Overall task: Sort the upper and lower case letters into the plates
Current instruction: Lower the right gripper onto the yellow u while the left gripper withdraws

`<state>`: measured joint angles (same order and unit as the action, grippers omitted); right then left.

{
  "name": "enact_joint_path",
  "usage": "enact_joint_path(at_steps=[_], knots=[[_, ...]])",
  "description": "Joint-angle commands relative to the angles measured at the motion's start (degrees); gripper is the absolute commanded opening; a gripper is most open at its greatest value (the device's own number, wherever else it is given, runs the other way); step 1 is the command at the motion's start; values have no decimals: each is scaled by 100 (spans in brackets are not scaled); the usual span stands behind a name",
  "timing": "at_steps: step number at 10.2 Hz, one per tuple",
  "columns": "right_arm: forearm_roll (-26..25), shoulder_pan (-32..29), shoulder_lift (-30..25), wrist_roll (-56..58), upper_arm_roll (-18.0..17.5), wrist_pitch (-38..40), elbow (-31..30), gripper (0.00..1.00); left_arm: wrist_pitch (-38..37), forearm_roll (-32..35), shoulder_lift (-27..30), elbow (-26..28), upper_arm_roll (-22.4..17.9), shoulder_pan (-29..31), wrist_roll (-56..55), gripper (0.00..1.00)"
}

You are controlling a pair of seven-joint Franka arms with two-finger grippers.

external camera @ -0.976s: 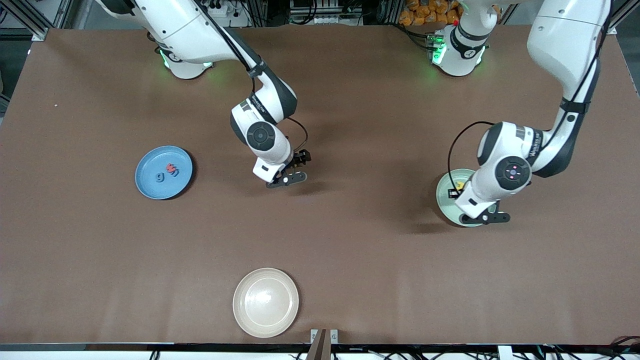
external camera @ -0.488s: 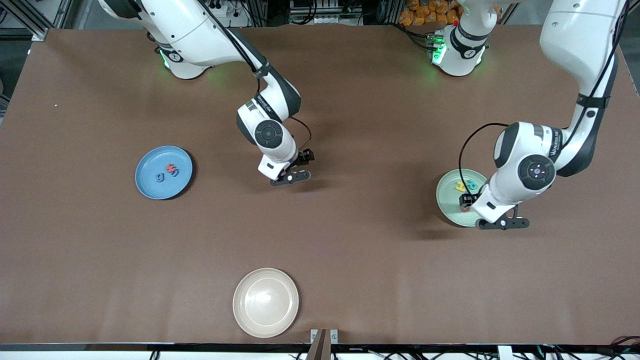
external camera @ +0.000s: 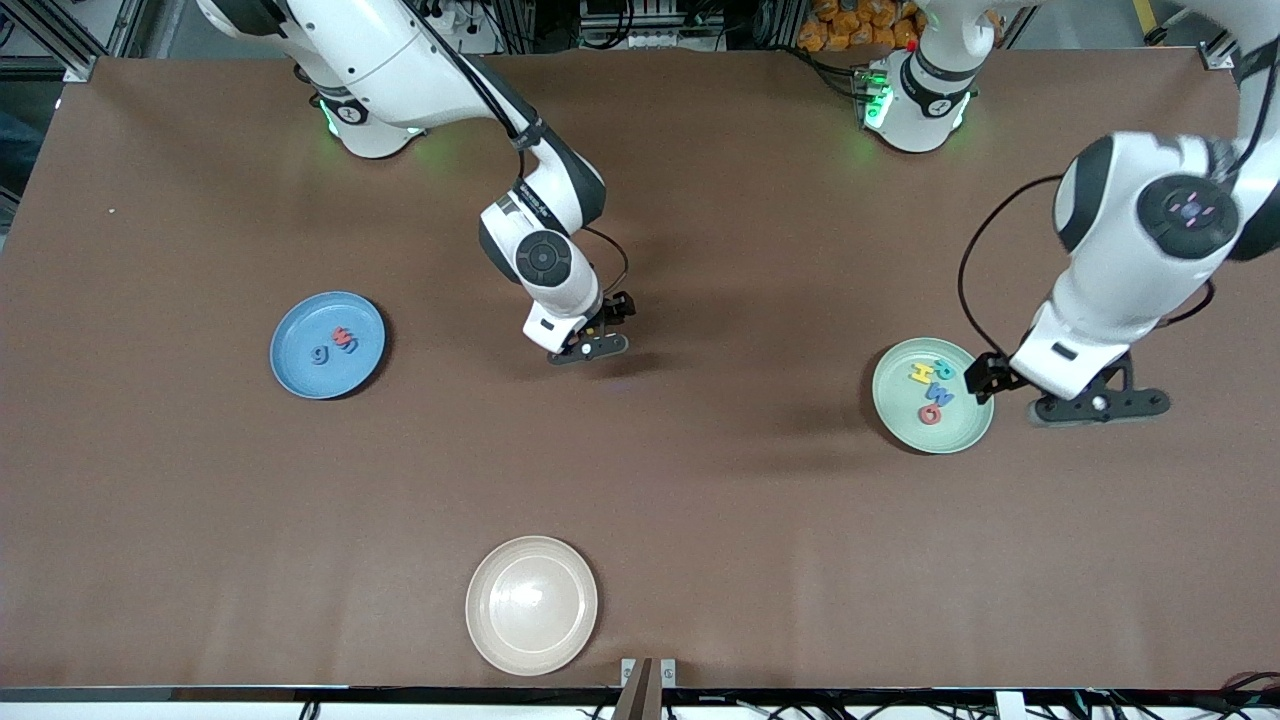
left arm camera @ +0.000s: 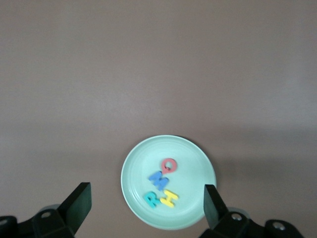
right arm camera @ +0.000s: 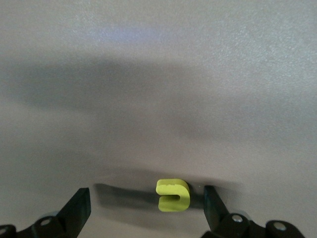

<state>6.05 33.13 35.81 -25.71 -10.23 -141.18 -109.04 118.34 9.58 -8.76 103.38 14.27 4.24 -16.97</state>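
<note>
Front view shows the mint plate point(external camera: 890, 405) holding H point(external camera: 920, 374), R point(external camera: 943, 370), W point(external camera: 941, 392) and Q point(external camera: 930, 413), with the left gripper point(external camera: 1098, 403) open at its 3 o'clock, while the right gripper point(external camera: 588, 347), open, straddles the yellow u point(right arm camera: 173, 195) mid-table.

Brown surface point(external camera: 700, 480) carries three plates: sky blue plate point(external camera: 290, 375) at frame's left, mint green plate point(external camera: 960, 430) at right, cream-white plate point(external camera: 531, 604) at bottom centre. Yellow u point(right arm camera: 173, 195) lies directly on it.
</note>
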Motion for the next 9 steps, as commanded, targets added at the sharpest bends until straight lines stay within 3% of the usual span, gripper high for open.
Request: enact_joint_path(at_steps=[1, 3, 6, 9], knots=[[-95, 27, -118, -233, -50, -85, -249, 100, -923, -587, 155, -615, -3, 6, 133, 100], [-279, 9, -109, -233, -50, -103, -250, 99, -1556, -606, 304, -1046, -73, 24, 142, 100], [-315, 0, -118, -233, -50, -94, -320, 78, -2586, -869, 331, -1794, -196, 24, 133, 100], [-464, -26, -118, -233, -50, -103, -373, 69, -2685, -853, 585, -1857, -530, -11, 150, 100]])
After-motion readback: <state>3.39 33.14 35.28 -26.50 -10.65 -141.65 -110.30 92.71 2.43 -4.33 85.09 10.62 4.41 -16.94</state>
